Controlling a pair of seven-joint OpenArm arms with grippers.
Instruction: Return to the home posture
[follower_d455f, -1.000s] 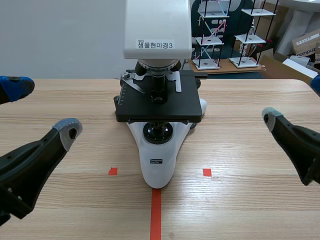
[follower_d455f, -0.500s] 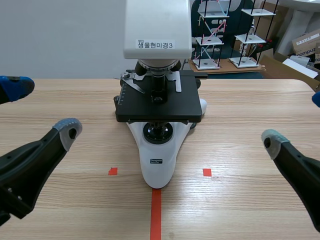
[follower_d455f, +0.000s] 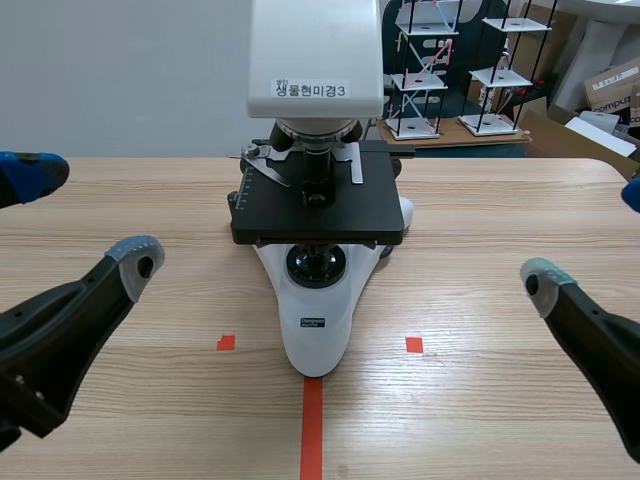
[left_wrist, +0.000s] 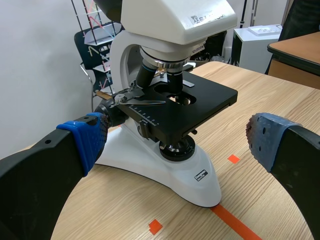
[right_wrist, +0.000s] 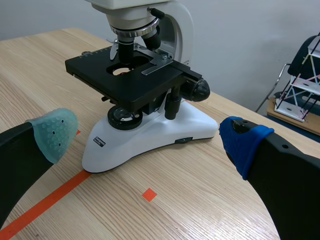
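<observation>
Pale wood-grain counter (follower_d455f: 480, 420) runs back to a plain wall, and a white microscope (follower_d455f: 316, 330) with a black stage (follower_d455f: 318, 215) stands at its middle, its base nose pointing toward the robot. An orange-red tape line (follower_d455f: 311, 430) runs from that nose toward the robot. Two small orange-red squares (follower_d455f: 226, 343) lie on the wood, one on either side of the microscope's base.

To the microscope's left is the left claw (follower_d455f: 83, 215), held low over the counter and well apart from the instrument. Its fingers are spread wide with nothing between them: a blue pad (follower_d455f: 30, 172) on the outer finger, a grey one (follower_d455f: 135, 255) on the finger nearer the microscope. From its own wrist camera the microscope sits ahead of it, framed in the gap between the two fingers.

To the microscope's right is the right claw (follower_d455f: 586, 234), also low and clear of the instrument. Its fingers are also spread and hold nothing. Seen from its wrist camera, its grey-green pad (right_wrist: 52, 132) and blue pad (right_wrist: 242, 140) flank the microscope's base without touching it.

Behind the microscope, off the counter to its right, stand a wire shelf rack (follower_d455f: 420, 70) and a cardboard box (follower_d455f: 610, 85).
</observation>
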